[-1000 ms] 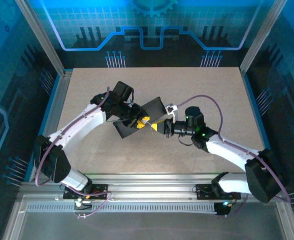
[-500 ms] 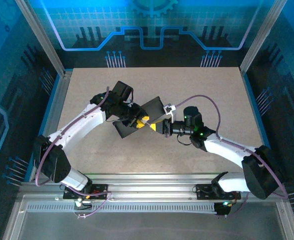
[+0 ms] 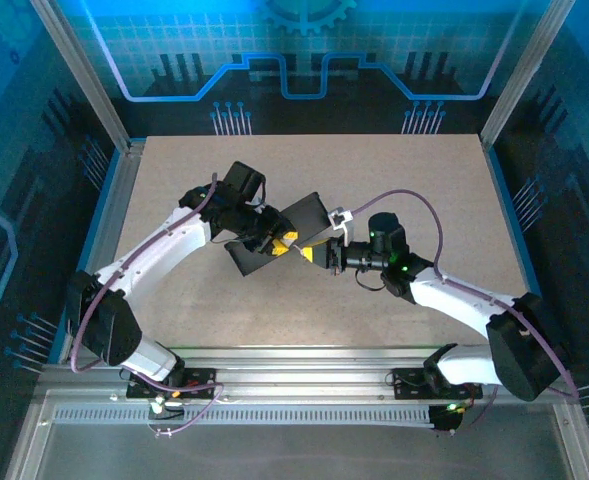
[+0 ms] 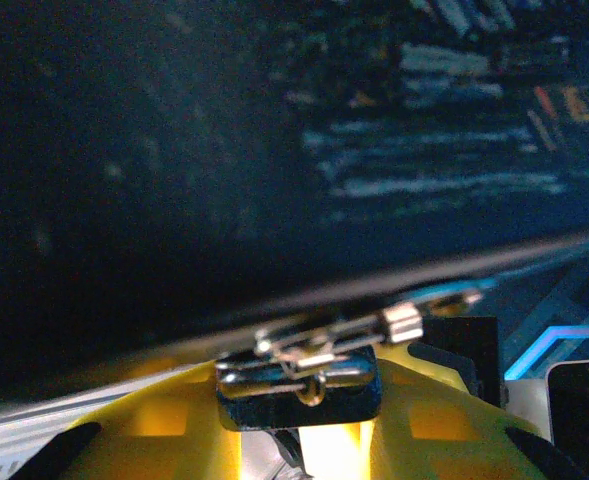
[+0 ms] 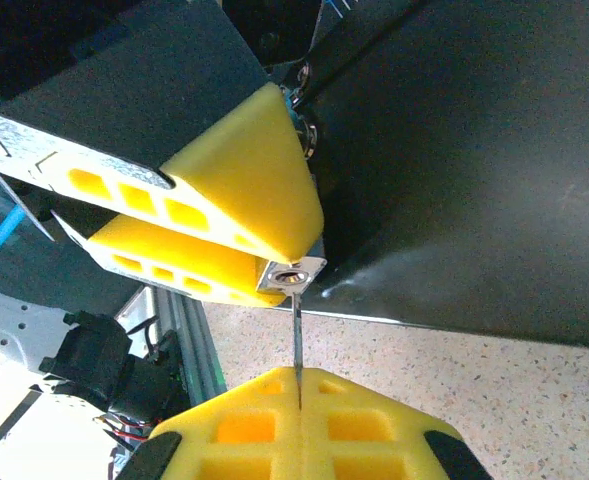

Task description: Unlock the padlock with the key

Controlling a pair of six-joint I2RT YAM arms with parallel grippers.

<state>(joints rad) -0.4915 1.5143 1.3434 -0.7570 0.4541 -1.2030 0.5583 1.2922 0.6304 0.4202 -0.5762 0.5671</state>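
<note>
The padlock [image 5: 292, 272], a small silvery block with a round keyhole, is clamped between the yellow pads of my left gripper [image 3: 285, 243], which is shut on it. It hangs from the latch of the dark box [image 3: 274, 250]. In the left wrist view the padlock [image 4: 299, 385] sits between the yellow fingers [image 4: 154, 440], under the box's edge. My right gripper [image 5: 299, 388] is shut on the key [image 5: 297, 335], a thin silvery blade standing straight up from its pads. The blade's tip is just short of the keyhole. The right gripper [image 3: 313, 253] faces the left one closely.
The dark box's lid [image 5: 474, 170] stands tilted right beside the lock, just above the key. The speckled tabletop [image 5: 494, 390] lies below. Metal rails [image 3: 304, 365] run along the near edge by the arm bases.
My right gripper has barely moved. The left gripper and the box have stayed put.
</note>
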